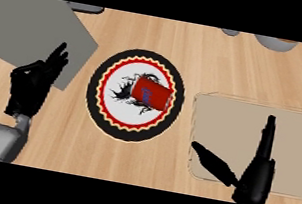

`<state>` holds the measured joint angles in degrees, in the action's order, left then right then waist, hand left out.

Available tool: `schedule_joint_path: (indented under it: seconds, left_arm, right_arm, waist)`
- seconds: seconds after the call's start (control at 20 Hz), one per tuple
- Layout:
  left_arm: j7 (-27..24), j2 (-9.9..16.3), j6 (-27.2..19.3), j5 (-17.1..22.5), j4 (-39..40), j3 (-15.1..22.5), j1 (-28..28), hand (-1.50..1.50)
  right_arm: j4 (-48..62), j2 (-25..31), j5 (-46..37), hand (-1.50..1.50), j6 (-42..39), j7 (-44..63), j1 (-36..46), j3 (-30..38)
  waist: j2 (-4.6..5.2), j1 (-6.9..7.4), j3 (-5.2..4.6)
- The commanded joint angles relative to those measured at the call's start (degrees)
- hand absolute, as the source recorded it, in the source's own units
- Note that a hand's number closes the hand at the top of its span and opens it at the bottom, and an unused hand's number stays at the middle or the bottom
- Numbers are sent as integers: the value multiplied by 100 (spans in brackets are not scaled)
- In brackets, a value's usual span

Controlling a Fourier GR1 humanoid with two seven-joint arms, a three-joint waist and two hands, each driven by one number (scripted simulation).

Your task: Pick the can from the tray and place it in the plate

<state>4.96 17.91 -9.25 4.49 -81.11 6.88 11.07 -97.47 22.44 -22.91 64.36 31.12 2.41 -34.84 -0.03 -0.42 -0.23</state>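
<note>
A red can point(152, 93) with blue lettering lies tilted on the round plate point(106, 111), which has a black rim, a red and yellow ring and a white middle. The beige tray point(293, 159) lies to the plate's right with nothing on it. My right hand point(256, 174) hovers over the tray's near left part, open, fingers straight and pointing away, thumb spread toward the plate. My left hand point(31, 82) rests open at the left, fingers up, apart from the plate.
A grey mat point(25, 26) covers the counter's far left. At the far edge stand a grey object point(86, 8), a small grey piece point(230, 32) and a grey bowl-like vessel point(275, 43).
</note>
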Motion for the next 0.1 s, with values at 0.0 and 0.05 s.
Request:
schedule_joint_path:
  seconds: [0.0, 0.05]
  left_arm:
    - [-28, 66, 293, -31, 198, -185, 478, 0]
    - [691, 200, 112, -30, -961, -34, 12, 0]
  right_arm:
    - [-324, 285, 644, -150, -86, -683, -501, 212]
    - [-358, 349, 840, -150, -68, -838, -649, 189]
  waist:
    - [4, 1, 28]
    - [-15, 54, 34]
